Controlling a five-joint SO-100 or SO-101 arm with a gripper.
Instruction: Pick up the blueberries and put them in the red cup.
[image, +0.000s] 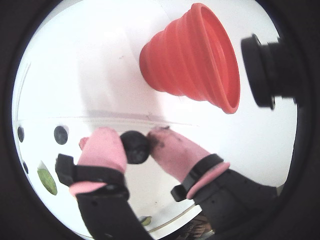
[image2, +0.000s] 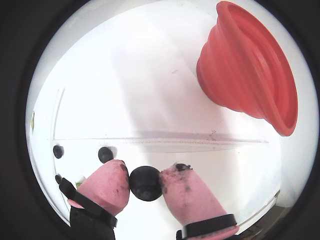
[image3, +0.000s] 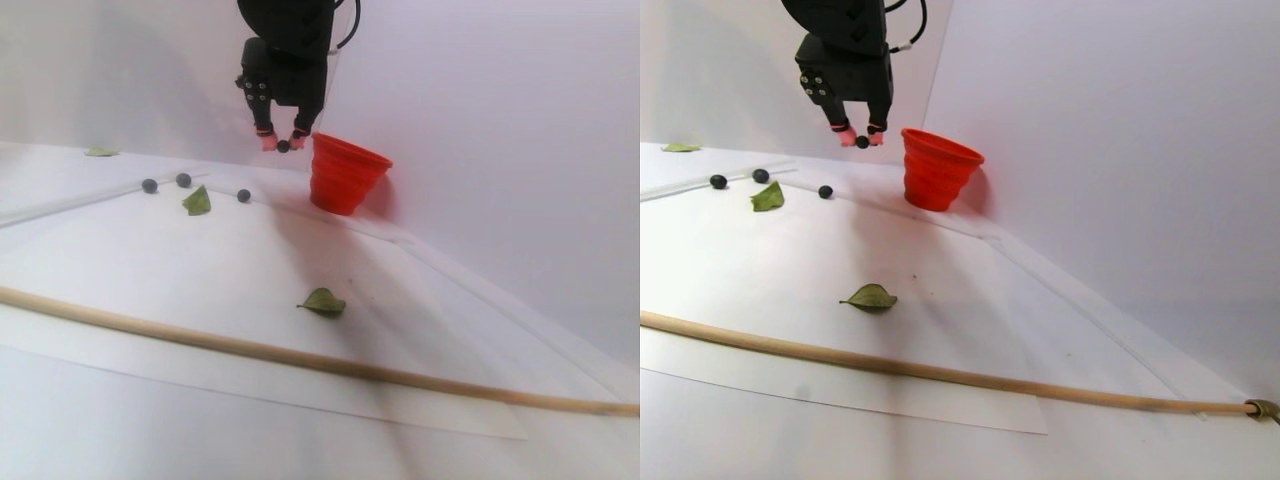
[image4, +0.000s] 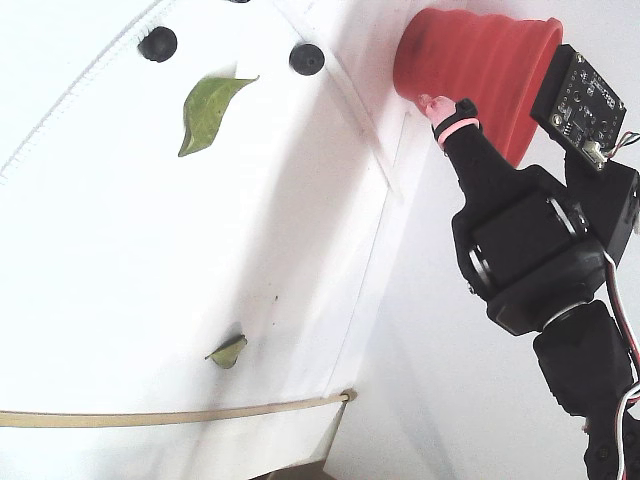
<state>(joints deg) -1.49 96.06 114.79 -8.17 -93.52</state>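
My gripper (image: 136, 142) is shut on one blueberry (image: 136, 148), a dark round ball pinched between the pink fingertips (image2: 111, 184). In the stereo pair view the gripper (image3: 283, 145) hangs above the table just left of the red cup (image3: 345, 175), about level with its rim. The ribbed red cup (image: 192, 55) stands upright near the wall and also shows in the other wrist view (image2: 250, 65). Three more blueberries (image3: 150, 185) (image3: 183, 179) (image3: 243, 195) lie on the white sheet to the left. The fixed view shows the cup (image4: 470, 70) and two loose berries (image4: 157, 43) (image4: 306, 58).
Green leaves (image3: 197, 201) (image3: 322, 301) lie on the white sheet, another leaf (image3: 100, 152) at the far left. A long wooden stick (image3: 300, 358) crosses the front of the table. A wall stands close behind the cup. A camera module (image4: 583, 92) rides beside the gripper.
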